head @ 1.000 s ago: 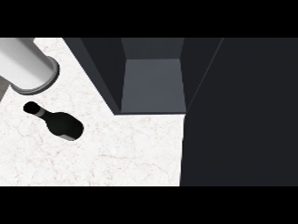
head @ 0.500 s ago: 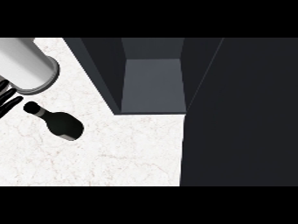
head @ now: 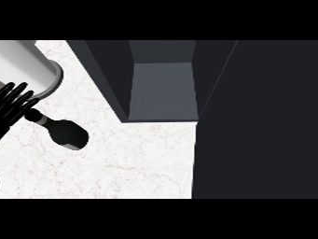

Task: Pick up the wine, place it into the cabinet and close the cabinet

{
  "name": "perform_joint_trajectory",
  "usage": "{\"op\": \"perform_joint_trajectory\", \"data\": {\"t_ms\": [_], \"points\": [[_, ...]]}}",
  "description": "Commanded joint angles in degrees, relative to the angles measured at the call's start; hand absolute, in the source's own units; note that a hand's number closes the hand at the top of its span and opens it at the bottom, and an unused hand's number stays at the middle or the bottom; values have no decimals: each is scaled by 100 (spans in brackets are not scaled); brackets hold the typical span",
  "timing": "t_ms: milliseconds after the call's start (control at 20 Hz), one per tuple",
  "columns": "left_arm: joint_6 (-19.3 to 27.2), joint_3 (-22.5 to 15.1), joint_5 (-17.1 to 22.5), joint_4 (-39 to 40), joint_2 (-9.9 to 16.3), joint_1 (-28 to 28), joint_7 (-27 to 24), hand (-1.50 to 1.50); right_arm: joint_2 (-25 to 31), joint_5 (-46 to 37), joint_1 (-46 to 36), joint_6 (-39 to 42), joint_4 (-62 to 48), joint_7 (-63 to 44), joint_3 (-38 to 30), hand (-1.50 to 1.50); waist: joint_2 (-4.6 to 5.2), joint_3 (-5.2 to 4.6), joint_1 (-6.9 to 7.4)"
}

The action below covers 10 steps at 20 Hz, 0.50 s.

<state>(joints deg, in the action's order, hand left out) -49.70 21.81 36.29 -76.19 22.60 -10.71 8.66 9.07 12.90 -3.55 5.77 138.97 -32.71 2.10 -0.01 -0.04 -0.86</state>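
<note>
— So, what does the cabinet (head: 162, 88) hold?

— From the head view, its dark grey interior shows a bare back wall and a bare lighter floor panel; no item sits inside that I can see. It stands open toward the counter (head: 120, 163), and the big dark panel at the right looks like its door (head: 265, 121), swung out over the counter's right side.

— And the wine?

— The wine (head: 63, 130) is a dark bottle on the white marbled counter, left of the cabinet and well apart from it. Its narrow neck points up-left, its round body lower right. Whether it stands or lies I cannot tell from this steep angle.

— Which hand is near it?

— Only 1 hand shows, at the left edge: the left hand (head: 6, 109). Its black fingers (head: 18, 95) are spread and straight, fanned up and to the right, holding nothing. The fingertips sit just beside the bottle's neck; contact cannot be made out.

— Anything else?

— A large white cylinder (head: 20, 65) lies at the upper left, just above the hand.
</note>
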Motion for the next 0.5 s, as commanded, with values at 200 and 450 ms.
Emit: {"op": "perform_joint_trajectory", "data": {"t_ms": [200,450], "points": [[-239,111,-1014,960,-87,-217,-798,-150,-7,413,194,-190,1196,-638,6,-150,-2,-2,-22],[-179,-40,-1714,1667,-267,-799,-1451,-150,11,643,62,38,689,-206,-390,-150,10,1,-37]]}}
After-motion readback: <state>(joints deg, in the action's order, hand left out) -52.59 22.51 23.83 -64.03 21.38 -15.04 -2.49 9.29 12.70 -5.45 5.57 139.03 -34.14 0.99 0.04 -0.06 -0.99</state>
